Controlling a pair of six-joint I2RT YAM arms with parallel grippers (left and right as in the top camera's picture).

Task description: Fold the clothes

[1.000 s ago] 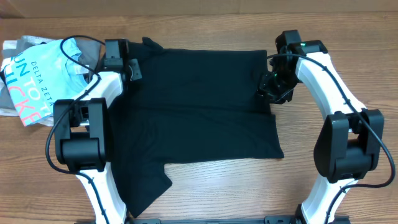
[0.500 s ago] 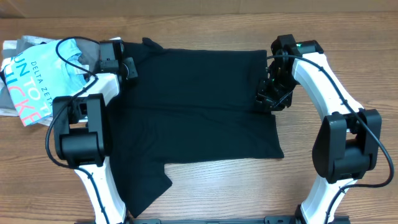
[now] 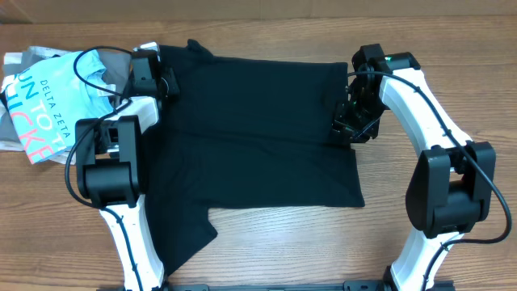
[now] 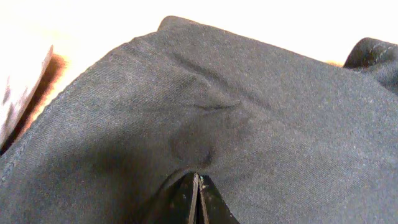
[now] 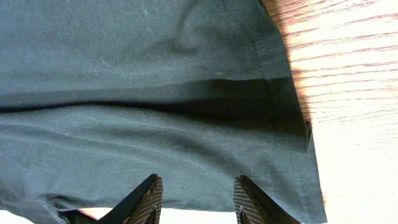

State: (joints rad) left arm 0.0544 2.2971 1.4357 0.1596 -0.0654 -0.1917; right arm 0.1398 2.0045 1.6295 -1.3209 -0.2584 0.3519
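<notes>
Currently in hand: an early fold, as I read it. Both arms are at the far half of the soft, short-sleeved black T-shirt point(image 3: 258, 162), which lies spread mostly flat with one crease running across it.
Black T-shirt, place: the middle of the light wooden table point(image 3: 283, 250), between the two arms. Its far edge is near the table's far edge, and one sleeve trails toward the near edge on the left side.
Left gripper point(image 4: 196, 190): jaws closed tight, with a pucker of black cloth drawn up at their tips. It is pinching the shirt near its far-left corner.
Right gripper point(image 5: 196, 199): fingers stand moderately apart, low over the shirt's right-hand edge with the hem just beside them. No cloth is seen clamped between them.
Bystanders: a light-blue printed T-shirt point(image 3: 44, 105) lies on a grey folded shirt point(image 3: 32, 58) at the table's far-left corner, near the left gripper. Neither is part of this job.
Next move calls for: the right gripper to close on the hem while the left gripper opens and lets go of its corner. The shirt stays flat on the table, with the left gripper open.
Risk: with only one side gripped, a pull would likely drag the cloth askew. The left pinch looks thin and might slip.
</notes>
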